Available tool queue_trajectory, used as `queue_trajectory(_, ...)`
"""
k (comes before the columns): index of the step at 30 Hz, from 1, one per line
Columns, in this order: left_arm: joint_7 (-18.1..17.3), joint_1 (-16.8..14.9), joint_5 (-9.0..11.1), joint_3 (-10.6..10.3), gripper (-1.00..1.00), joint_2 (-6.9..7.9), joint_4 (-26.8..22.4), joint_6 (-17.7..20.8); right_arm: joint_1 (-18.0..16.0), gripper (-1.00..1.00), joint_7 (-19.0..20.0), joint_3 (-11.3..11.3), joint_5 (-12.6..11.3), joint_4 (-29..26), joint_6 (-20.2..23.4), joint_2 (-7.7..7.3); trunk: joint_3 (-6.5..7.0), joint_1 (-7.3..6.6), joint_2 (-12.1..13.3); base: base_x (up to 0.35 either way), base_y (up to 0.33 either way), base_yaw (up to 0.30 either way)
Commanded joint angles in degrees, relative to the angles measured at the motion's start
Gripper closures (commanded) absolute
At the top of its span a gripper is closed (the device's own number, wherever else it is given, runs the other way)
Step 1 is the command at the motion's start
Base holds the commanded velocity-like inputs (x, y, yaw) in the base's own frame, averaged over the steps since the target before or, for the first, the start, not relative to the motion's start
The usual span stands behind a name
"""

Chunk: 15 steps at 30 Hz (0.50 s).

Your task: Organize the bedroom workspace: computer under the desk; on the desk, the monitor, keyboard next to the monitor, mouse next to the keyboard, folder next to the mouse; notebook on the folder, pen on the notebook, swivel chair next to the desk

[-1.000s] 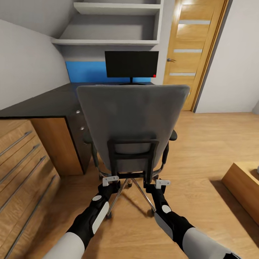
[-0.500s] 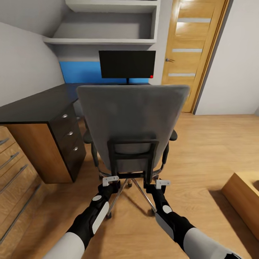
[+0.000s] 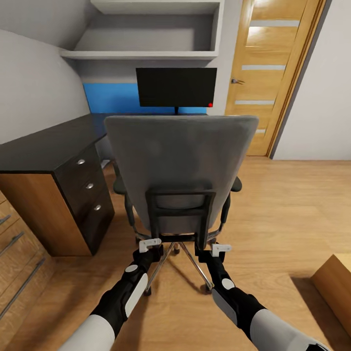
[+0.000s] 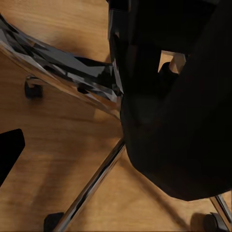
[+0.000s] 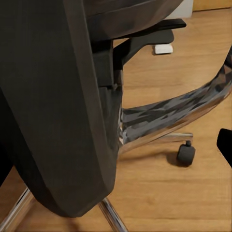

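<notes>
The swivel chair (image 3: 180,161) stands with its grey back toward me, hiding its seat. My left gripper (image 3: 154,247) and right gripper (image 3: 205,249) are both open at the bottom of the black frame on the chair's back. One black finger (image 4: 9,151) shows beside the frame and the chrome star base (image 4: 92,186). In the right wrist view a finger (image 5: 225,145) sits near a caster (image 5: 186,154). Beyond the chair, the black monitor (image 3: 176,87) stands on the black desk (image 3: 48,141), which runs to the left. Folder, keyboard and computer are hidden.
Dark desk drawers with silver knobs (image 3: 90,185) face the chair's left side. A light wooden low cabinet (image 3: 14,263) is at the near left and another wooden piece (image 3: 336,282) at the near right. A wooden door (image 3: 273,78) is at the back right. A small pale object (image 5: 163,48) lies on the floor.
The whole view has shifted, so the camera moved. The chair and both grippers keep their place in it. The desk's drawers now show fully and the low cabinets have slid toward the edges.
</notes>
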Motion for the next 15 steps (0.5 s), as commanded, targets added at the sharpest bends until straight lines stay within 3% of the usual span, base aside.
queue_trajectory(1,0.8,0.0,-0.4,0.0,-1.0,0.11,-0.2,0.4,-0.1,-1.0,-3.2,-0.1,-1.2,0.0,-0.6,-0.07,-0.04,0.02,0.0,0.266,-0.007,0.003)
queue_trajectory(7,0.8,0.0,-0.4,0.1,-1.0,0.11,-0.2,0.4,-0.1,-1.0,-3.3,0.0,-1.2,0.0,-0.6,0.09,-0.04,0.02,0.0,0.269,-0.002,0.028)
queue_trajectory(15,0.8,0.0,-0.3,0.1,-1.0,0.13,-0.2,0.4,-0.1,-1.0,-3.3,0.0,-1.3,0.0,-0.6,0.21,-0.04,0.02,0.0,0.26,0.0,0.184)
